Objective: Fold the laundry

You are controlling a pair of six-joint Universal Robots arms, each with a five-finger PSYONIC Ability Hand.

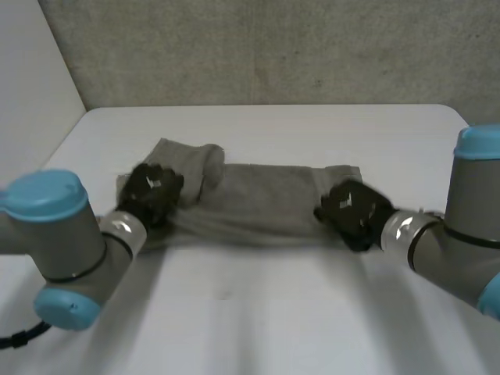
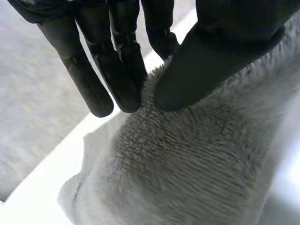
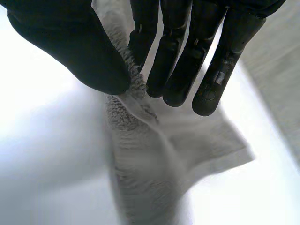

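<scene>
Nearest you in the head view, the left arm [image 1: 55, 238] and right arm [image 1: 469, 211] reach in from either side over the white table [image 1: 258, 320]. Past them, the left hand [image 1: 152, 191] sits on the left end of the grey towel [image 1: 258, 199] and the right hand [image 1: 351, 211] on its right end. From that view you cannot read either grasp.

The left wrist view settles it: thumb [image 2: 211, 61] and fingers [image 2: 119, 79] close on a raised fold of fuzzy pile, pinching it. The right wrist view shows the same for the other hand: its thumb and fingertips nip a ridge of the cloth, which runs creased away from them across the table.

The towel lies mid-table, long axis running side to side from hand to hand. Its left end is bunched and rolled toward the far side, and its right end is flatter. Beyond it you have more table, then a grey speckled wall [image 1: 273, 47].
</scene>
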